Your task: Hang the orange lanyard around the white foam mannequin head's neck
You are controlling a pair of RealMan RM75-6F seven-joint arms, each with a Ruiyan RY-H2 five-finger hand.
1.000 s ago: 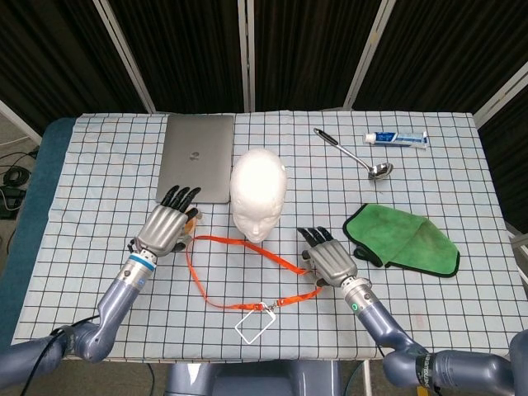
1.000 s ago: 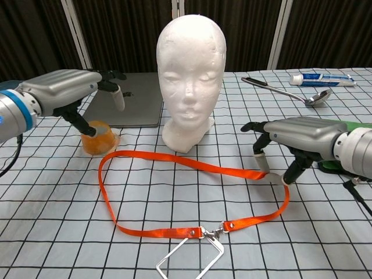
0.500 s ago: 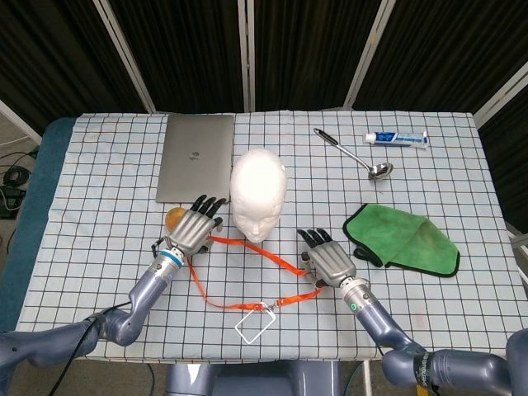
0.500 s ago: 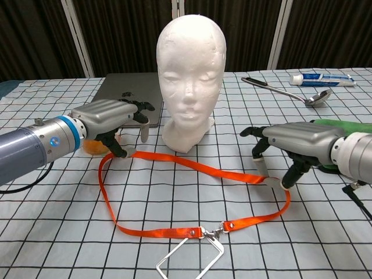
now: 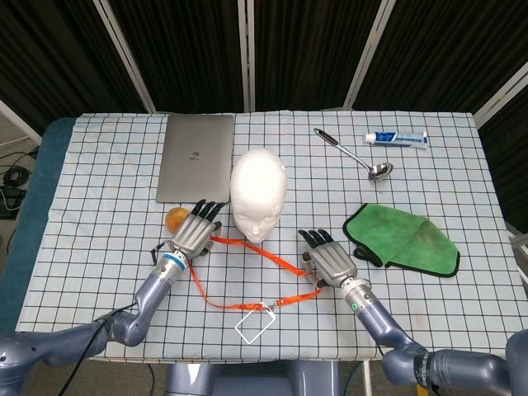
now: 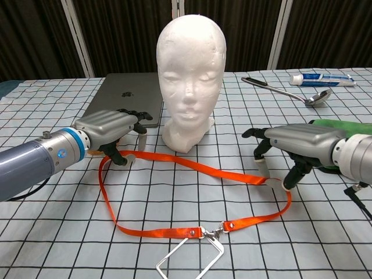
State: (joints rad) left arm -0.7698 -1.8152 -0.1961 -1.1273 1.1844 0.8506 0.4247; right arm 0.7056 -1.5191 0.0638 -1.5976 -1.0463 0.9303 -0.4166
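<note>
The lanyard point(image 6: 192, 168) lies flat on the tabletop point(image 5: 99, 165) as an open loop just in front of the mannequin head point(image 6: 190, 70), toward the near edge, none of it yet around the neck. The left hand point(image 6: 113, 131) is set on the loop's left bend, fingertips down on the strap; whether the strap is actually pinched there cannot be told. The right hand point(image 6: 290, 145) is set at the right bend, where the strap appears to be held between thumb and a finger, though the contact is small in the chest view. With a hand at each end, the loop is judged to be placed for spreading wide, so that it could be lifted over the crown and lowered to the neck. The loop's long axis runs left to right, roughly parallel to the near edge, its far strand slanting nearer toward the right. The clip and clear badge holder point(image 6: 189, 250) point toward the near edge. The head stands upright near the tabletop's middle, face toward the near edge. A laptop point(image 5: 196, 157) lies behind the left hand.
</note>
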